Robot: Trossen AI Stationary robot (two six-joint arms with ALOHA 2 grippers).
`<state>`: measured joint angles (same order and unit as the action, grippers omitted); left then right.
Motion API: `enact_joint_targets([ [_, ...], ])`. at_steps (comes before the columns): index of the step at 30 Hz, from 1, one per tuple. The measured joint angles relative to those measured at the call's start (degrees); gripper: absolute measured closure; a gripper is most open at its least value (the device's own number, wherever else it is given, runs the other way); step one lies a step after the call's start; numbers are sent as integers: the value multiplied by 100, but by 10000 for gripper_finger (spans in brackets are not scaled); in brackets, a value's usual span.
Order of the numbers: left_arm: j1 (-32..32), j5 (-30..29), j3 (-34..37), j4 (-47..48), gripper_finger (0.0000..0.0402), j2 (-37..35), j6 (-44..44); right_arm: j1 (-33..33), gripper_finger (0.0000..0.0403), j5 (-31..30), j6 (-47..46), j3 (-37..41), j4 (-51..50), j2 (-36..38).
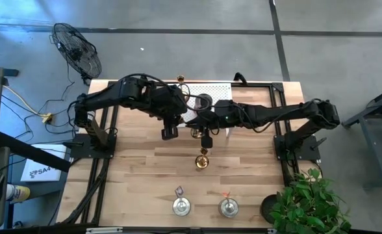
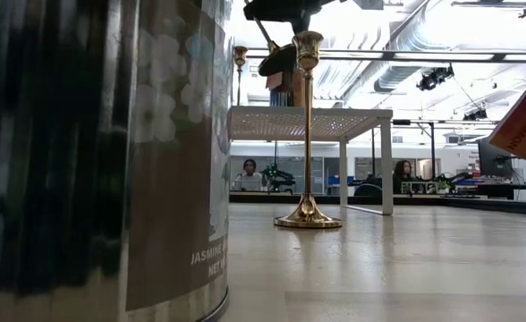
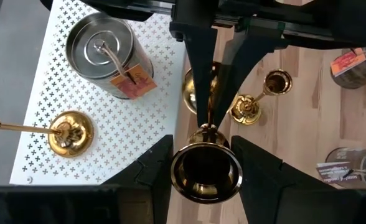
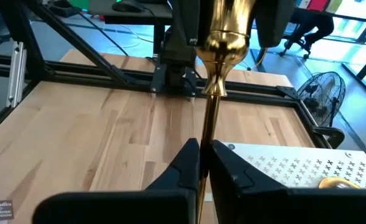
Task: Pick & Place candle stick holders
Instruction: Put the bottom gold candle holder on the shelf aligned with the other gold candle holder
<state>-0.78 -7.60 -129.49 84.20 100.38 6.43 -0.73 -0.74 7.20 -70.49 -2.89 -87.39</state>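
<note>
The right tool (image 4: 203, 163) is shut on the slim stem of a gold holder (image 4: 223, 37), and the left tool (image 3: 201, 168) grips the cup end of the same holder, its fingers (image 3: 150, 165) part open around the cup. In the high view I see both tools meeting at the near edge of the white rack (image 1: 218, 90), above the table (image 1: 139, 182). A second gold holder (image 1: 202, 160) stands upright on the table just in front of them; a third (image 3: 68, 132) and a tin candle (image 3: 108, 50) sit on the rack. Two more tin candles (image 1: 181, 207) stand near the front edge. Risk, in my judgement: with both tools clamped, any uncoordinated pull could bend or twist the stem. If one tool releases early, the holder may swing and strike the standing one.
</note>
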Motion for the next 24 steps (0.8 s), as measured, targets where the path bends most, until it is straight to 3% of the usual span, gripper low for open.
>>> enact_joint_targets([
  [5,0,-43,2,-2,253,0,138,0,395,-4,9,-8,-64,4],
  [11,-2,-137,0,-61,113,-38,176,20,397,-2,105,-1,-271,-2],
  [15,-2,-181,-2,-131,55,-96,174,63,397,-59,98,3,-467,31],
  [20,-2,-197,-3,-175,35,-306,296,381,397,-531,105,5,-816,368],
  [24,-2,-232,2,-116,33,-524,588,777,397,-1370,208,5,-1300,844],
])
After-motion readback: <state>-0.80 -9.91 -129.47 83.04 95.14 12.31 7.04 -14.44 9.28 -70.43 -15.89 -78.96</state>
